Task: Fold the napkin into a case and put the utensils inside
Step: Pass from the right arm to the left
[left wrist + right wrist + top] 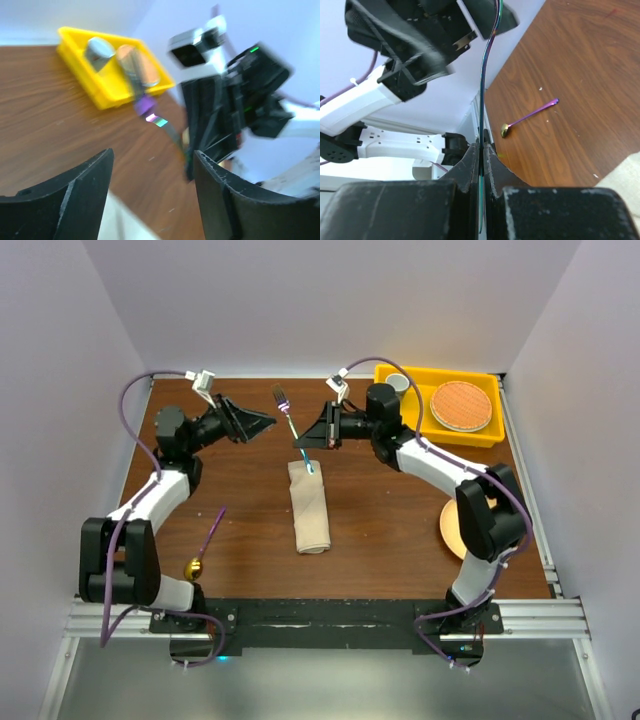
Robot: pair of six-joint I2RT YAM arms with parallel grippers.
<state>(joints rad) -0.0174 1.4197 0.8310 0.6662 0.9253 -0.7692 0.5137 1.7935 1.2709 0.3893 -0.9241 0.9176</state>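
One fork (290, 425) (in right claw (481, 155)), one spoon (209, 536), one case (310, 508)

No readable text, labels or numbers anywhere

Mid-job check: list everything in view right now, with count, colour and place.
napkin case: one, beige, narrow fold, table centre
fork: one, iridescent purple, handle tip at the case's far end
spoon: one, purple handle and gold bowl, lying near left
tray: one, yellow, far right corner
cup: one, white, in the tray
round disc: one, orange-tan, in the tray
plate: one, peach, right side, partly under the right arm
table: one, brown wood
left claw: one, black, open, left of the fork
right claw: one, black, shut on the fork
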